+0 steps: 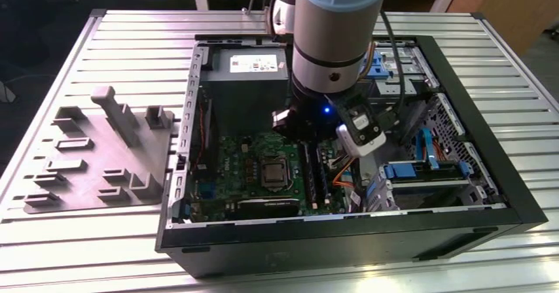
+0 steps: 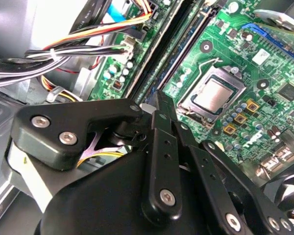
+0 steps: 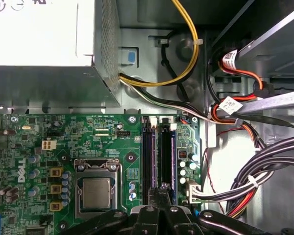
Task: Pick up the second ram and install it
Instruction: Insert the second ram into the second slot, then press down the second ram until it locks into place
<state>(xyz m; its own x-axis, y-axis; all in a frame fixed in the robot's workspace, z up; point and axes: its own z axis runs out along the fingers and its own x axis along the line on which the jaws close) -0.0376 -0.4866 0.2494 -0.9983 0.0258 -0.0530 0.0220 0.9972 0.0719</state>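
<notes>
Saw a slatted desk [image 1: 88, 241] carrying an open case [image 1: 349, 244], side panel off. Followed the arm [image 1: 336, 31] down into that case, over the green board [image 3: 108, 142]. Found the tool [image 3: 160, 188] low over the board in both wrist views [image 2: 159, 98], pressed together with no gap visible between the tips. Placed the tips over the two long slots, just beside the processor [image 3: 96, 192]. Made out the ram [image 3: 166, 156] as a dark strip standing edge-on in the slot farther from the processor, running straight away from the tips. Could not tell whether tips and ram touched.
</notes>
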